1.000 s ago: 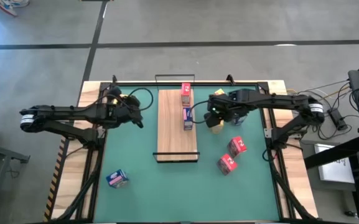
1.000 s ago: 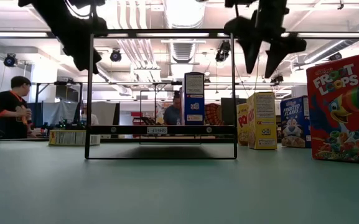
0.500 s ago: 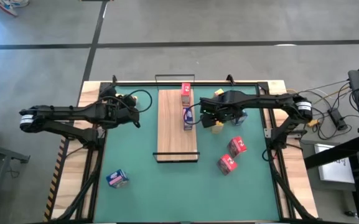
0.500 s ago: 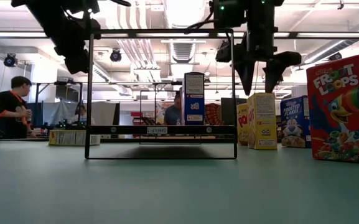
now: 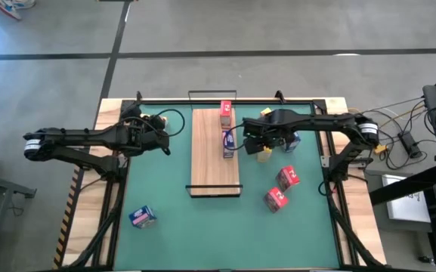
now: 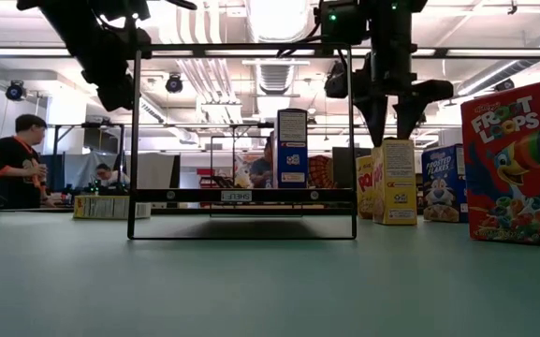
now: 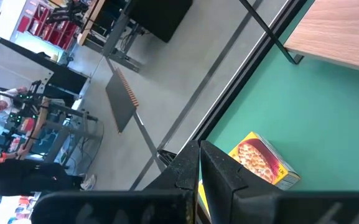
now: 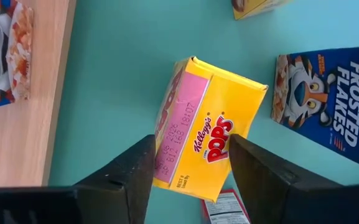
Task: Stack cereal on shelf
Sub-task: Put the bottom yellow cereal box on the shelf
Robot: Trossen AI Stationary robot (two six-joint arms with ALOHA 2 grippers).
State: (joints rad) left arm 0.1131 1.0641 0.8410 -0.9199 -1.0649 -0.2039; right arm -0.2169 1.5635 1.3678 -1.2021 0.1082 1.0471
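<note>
The right gripper (image 8: 188,165) hangs over an upright yellow Corn Pops box (image 8: 207,146), its fingers (image 8: 129,168) partly open on either side of the box top and not touching it. In the high view this gripper (image 5: 261,145) sits just right of centre, close beside the right edge of the shelf (image 5: 210,159), a long light-wood board held above the green mat (image 5: 165,196) by a black frame. In the low view the gripper (image 6: 393,117) points down directly above the yellow box (image 6: 393,182), right of centre.

On the shelf, toward the upper part of the high view, a red box (image 5: 226,113) and a blue Frosted Flakes box (image 5: 228,143) stand in line. Another blue Frosted Flakes box (image 8: 325,102) lies just beside the yellow one. Two red boxes (image 5: 281,189) lie on the mat at lower right of the shelf, and a lone blue box (image 5: 142,217) sits at lower left. A large Froot Loops box (image 6: 515,159) fills the right edge of the low view.

The left gripper (image 5: 161,140) waits left of the shelf; its fingers (image 7: 195,168) are pressed together and hold nothing, with a yellow box (image 7: 263,167) on the mat beyond them.

People (image 6: 7,159) sit in the room behind
</note>
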